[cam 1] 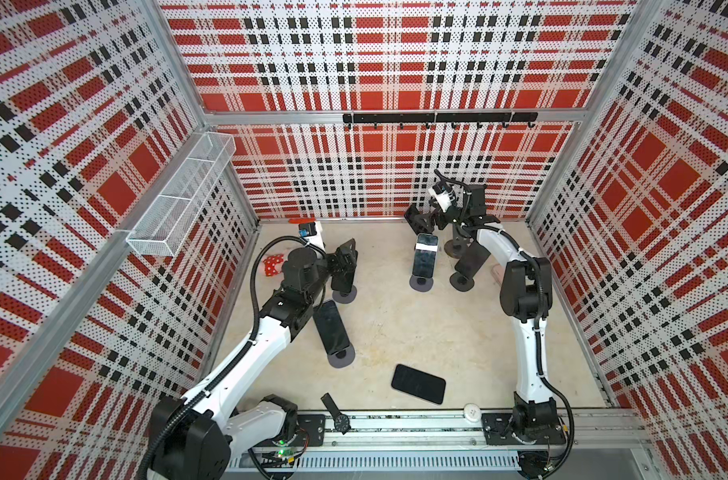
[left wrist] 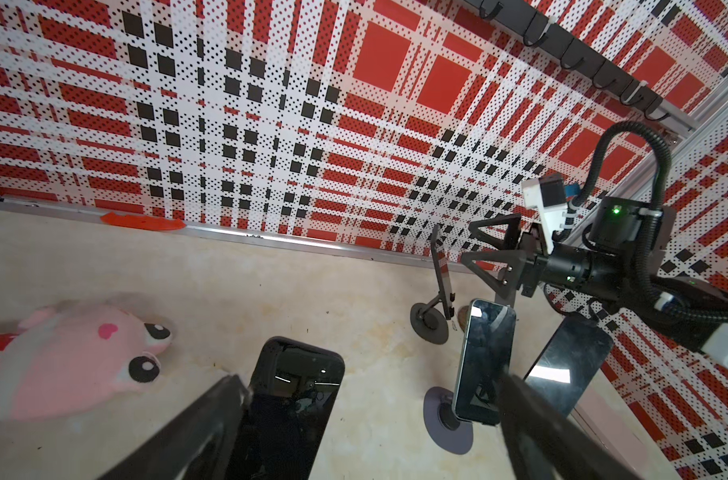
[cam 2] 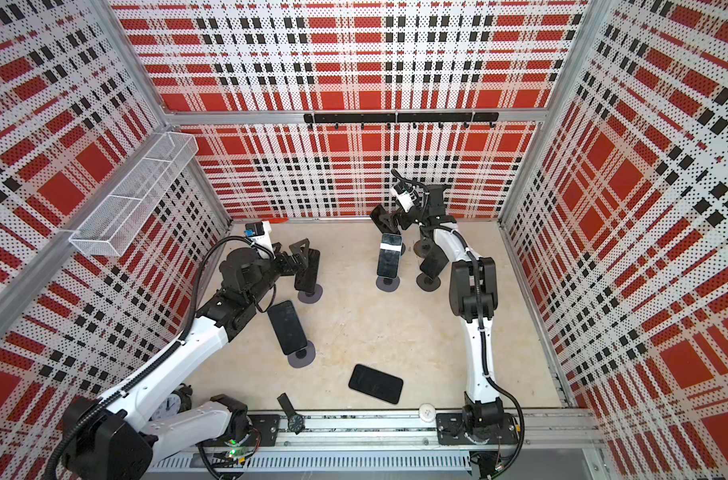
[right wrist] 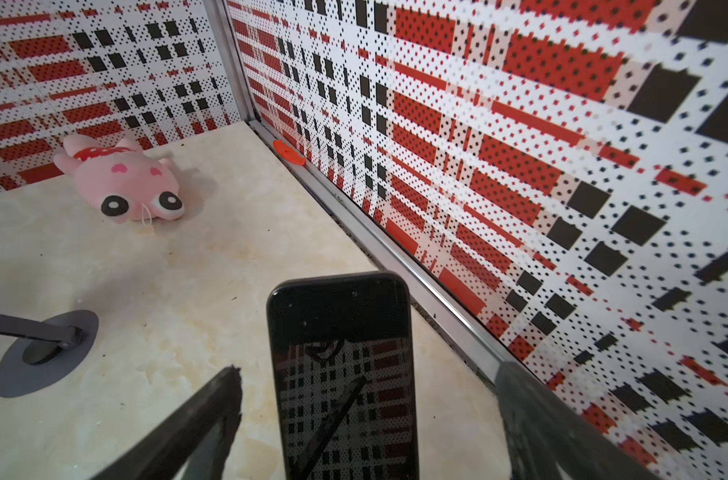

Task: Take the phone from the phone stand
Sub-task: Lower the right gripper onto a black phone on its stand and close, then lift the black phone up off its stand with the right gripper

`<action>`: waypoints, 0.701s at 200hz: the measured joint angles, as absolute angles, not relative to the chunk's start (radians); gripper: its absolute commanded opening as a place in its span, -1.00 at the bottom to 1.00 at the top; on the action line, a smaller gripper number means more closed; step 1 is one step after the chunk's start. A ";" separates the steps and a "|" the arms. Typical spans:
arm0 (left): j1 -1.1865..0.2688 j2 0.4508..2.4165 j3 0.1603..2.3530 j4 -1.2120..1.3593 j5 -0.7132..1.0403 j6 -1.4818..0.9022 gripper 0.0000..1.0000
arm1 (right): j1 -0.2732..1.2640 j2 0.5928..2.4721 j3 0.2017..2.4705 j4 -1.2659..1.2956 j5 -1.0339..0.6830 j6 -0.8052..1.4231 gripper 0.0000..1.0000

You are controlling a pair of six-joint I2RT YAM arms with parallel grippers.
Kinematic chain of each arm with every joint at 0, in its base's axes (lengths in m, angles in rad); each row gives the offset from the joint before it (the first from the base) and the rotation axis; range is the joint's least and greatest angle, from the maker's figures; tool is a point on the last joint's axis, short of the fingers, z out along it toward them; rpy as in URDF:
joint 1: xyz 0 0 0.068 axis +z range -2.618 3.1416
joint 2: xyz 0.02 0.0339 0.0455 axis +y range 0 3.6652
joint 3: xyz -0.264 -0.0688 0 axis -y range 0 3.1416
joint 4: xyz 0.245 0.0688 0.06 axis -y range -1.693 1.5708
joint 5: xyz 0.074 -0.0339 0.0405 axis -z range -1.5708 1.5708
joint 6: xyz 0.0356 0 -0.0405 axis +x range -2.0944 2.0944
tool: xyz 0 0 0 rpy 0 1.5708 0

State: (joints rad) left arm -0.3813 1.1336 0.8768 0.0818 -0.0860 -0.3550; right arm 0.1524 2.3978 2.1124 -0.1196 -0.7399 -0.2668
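Several dark phones lean on round-based stands in both top views. My right gripper [right wrist: 369, 370] is open at the back wall and straddles the top of one phone [right wrist: 345, 374], with a gap on each side. In a top view that gripper [cam 1: 422, 220] hovers over the rear phone stand [cam 1: 455, 249]. My left gripper [left wrist: 370, 380] is open too. Between its fingers stands another phone [left wrist: 295, 399], close against one finger [left wrist: 229, 411]. That phone [cam 1: 341, 270] leans on its stand [cam 1: 345, 295] at the left.
Three other phones stay on stands: a silver-edged one [cam 1: 424, 257], one beside it [cam 1: 472, 259] and a front one [cam 1: 331, 328]. A loose phone [cam 1: 418, 383] lies flat near the rail, by a wristwatch [cam 1: 337, 415]. A pink plush [right wrist: 121, 183] lies at the back left.
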 measured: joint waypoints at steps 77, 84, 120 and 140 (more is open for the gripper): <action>-0.381 1.165 0.877 0.082 -0.086 -0.358 0.96 | 0.154 2.466 2.115 -0.009 -0.870 -0.255 1.00; -0.381 1.167 0.877 0.082 -0.086 -0.358 0.96 | 0.154 2.467 2.119 -0.008 -0.876 -0.257 1.00; -0.381 1.173 0.877 0.082 -0.086 -0.358 0.96 | 0.155 2.490 2.144 -0.007 -0.906 -0.270 1.00; -0.381 1.175 0.877 0.082 -0.086 -0.359 0.96 | 0.155 2.505 2.156 -0.007 -0.915 -0.270 1.00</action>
State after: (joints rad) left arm -0.3813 1.1748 0.8768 0.0822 -0.0856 -0.3588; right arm 0.1551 2.5053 2.1555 -0.0074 -0.9150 -0.2703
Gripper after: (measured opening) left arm 0.982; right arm 0.999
